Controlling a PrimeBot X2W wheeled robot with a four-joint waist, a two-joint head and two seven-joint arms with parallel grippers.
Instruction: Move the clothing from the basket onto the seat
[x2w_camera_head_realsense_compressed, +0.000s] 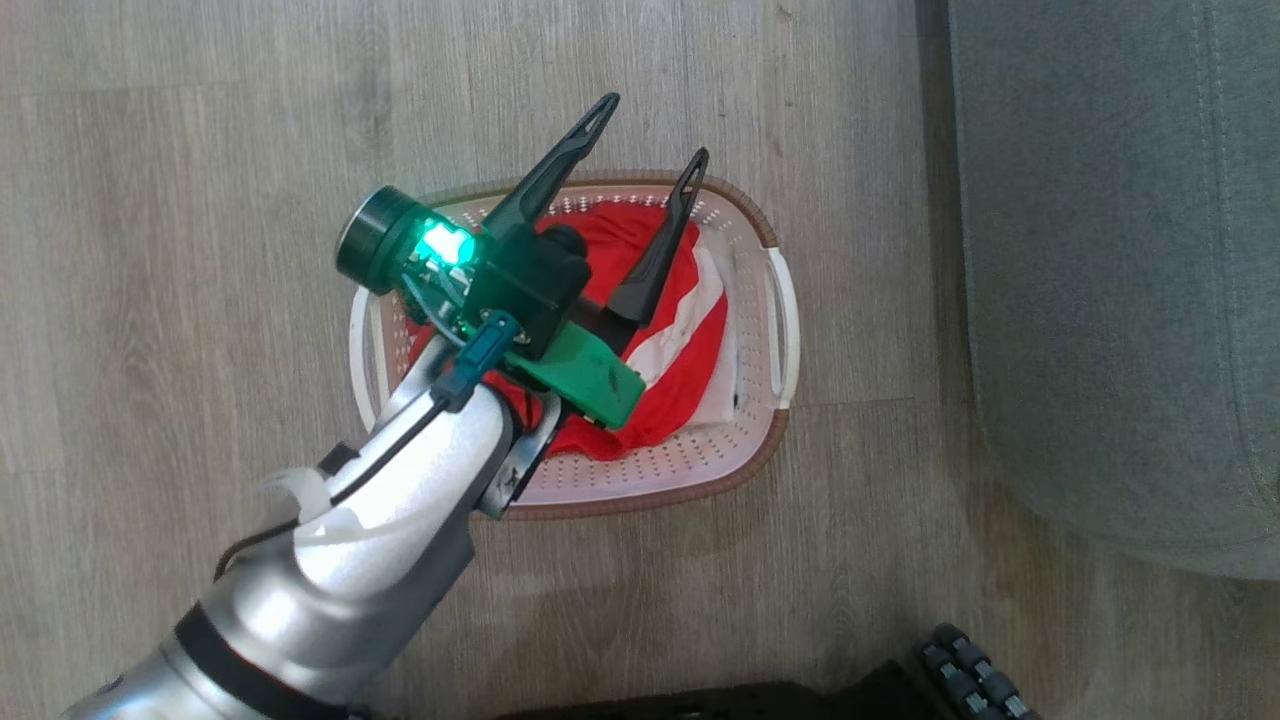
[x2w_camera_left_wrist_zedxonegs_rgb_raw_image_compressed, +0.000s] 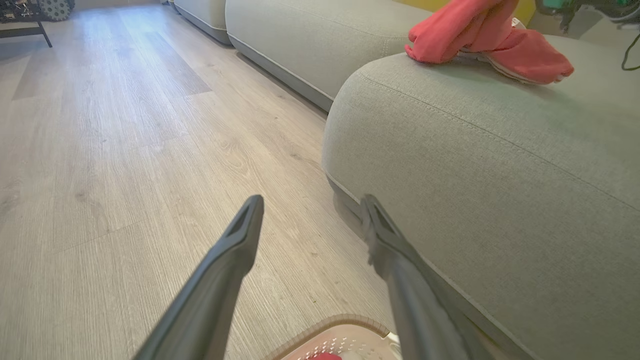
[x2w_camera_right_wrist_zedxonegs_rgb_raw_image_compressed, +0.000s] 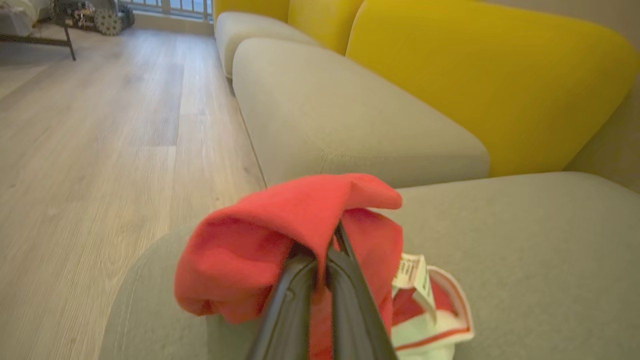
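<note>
1. Step, as judged: R gripper is dropping off one garment on the seat; L gripper is poised for the next pick.
2. R gripper: jaws clamped on a fold of the red garment. The rest, w/ white label, lies on the seat near its rounded front edge.
3. To do it well: open fully, lift straight up so cloth doesn't snag. Any drag toward the floor side could pull it off.
4. L gripper: jaws spread wide, nothing between them, hovering over the basket, aimed past its far rim rather than down.
5. Clothing left in basket: red w/ white stripe, bunched, right below L gripper, apparently not touching.
6. Basket stands on floor just beside seat, in front of robot.
</note>
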